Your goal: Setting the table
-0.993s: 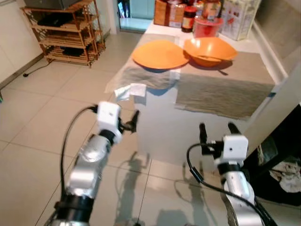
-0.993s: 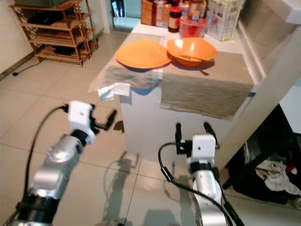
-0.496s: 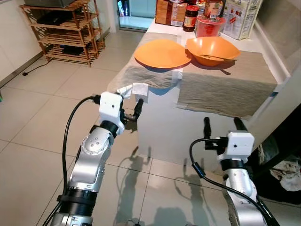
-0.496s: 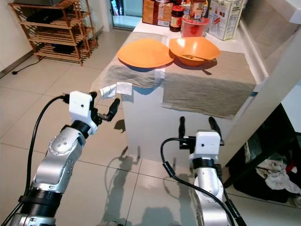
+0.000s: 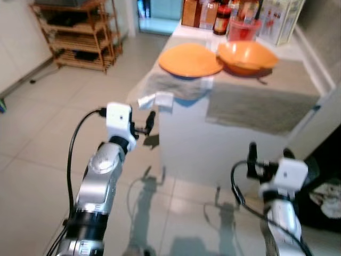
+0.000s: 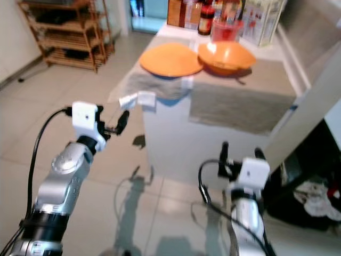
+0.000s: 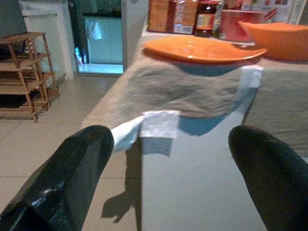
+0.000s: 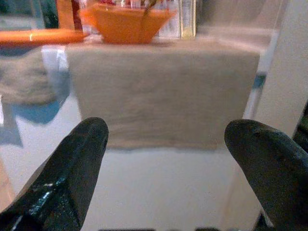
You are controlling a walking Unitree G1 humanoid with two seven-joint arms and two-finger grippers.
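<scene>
- It is a home kitchen or dining corner, with a pale tiled floor (image 5: pixel 42 133).
- A white table (image 5: pixel 213 144) at 12 o'clock carries cloth mats (image 5: pixel 256 106), an orange plate (image 5: pixel 190 60) and a bowl (image 5: pixel 248 55).
- Jars and food boxes (image 5: pixel 229 13) stand behind them.
- A wooden shelf rack (image 5: pixel 77 32) stands at 10 o'clock.

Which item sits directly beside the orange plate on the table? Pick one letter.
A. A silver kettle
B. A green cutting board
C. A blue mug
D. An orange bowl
D: the orange bowl sits right next to the orange plate on the grey placemats, toward the robot's right, with jars and boxes behind them.
</scene>
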